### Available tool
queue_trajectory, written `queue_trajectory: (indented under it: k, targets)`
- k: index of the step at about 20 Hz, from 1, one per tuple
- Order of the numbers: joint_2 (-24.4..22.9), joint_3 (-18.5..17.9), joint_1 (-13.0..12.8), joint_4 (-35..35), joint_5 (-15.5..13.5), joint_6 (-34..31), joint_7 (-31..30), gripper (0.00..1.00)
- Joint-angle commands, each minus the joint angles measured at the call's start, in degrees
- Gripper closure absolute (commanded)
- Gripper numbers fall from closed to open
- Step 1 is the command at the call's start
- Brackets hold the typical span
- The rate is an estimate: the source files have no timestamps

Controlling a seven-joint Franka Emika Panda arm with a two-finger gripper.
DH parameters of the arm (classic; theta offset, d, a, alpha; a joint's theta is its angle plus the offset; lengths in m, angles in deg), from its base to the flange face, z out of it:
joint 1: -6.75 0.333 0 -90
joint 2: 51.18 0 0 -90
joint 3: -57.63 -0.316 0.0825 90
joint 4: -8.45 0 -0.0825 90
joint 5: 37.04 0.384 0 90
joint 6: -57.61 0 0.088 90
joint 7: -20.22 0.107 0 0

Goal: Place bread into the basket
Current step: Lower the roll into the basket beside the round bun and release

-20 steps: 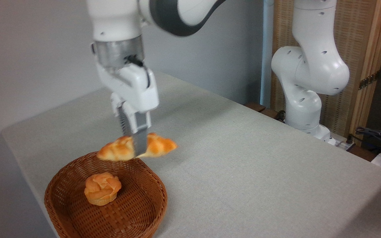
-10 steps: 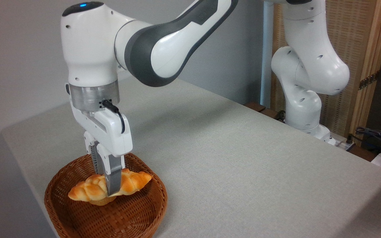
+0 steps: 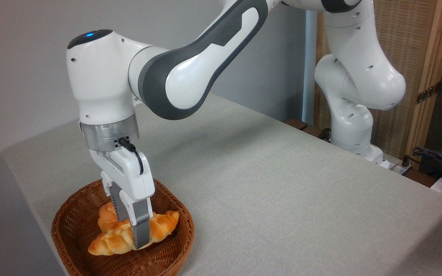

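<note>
Grey table (image 3: 282, 184) bears the basket (image 3: 71, 226), where the tool (image 3: 134, 234) releases the bread (image 3: 155, 227) (no readable writing).

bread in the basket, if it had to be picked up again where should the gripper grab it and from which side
Grip the bread across its thick middle, coming straight down from above, as the gripper is placed now. The loaf lies lengthwise inside the basket, its ends taper, the rim blocks side approaches, and the small bun sits close behind.

Braided loaf (image 3: 123, 237) glossy golden-orange; wicker basket (image 3: 71, 234) brown, woven; tabletop (image 3: 282, 184) pale grey; robot arm (image 3: 190, 73) white with dark grey panels.
</note>
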Motion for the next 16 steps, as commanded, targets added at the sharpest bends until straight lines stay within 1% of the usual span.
queue_trajectory:
  k: [1,13,16]
  targets:
    - [0.1,-0.4,0.5,-0.9,1.1,0.3,-1.1,0.0]
    - [0.0,0.0,1.1,-0.9,1.1,0.3,-0.8,0.0]
    - [0.0,-0.3,1.1,-1.9,1.1,0.3,-0.9,0.0]
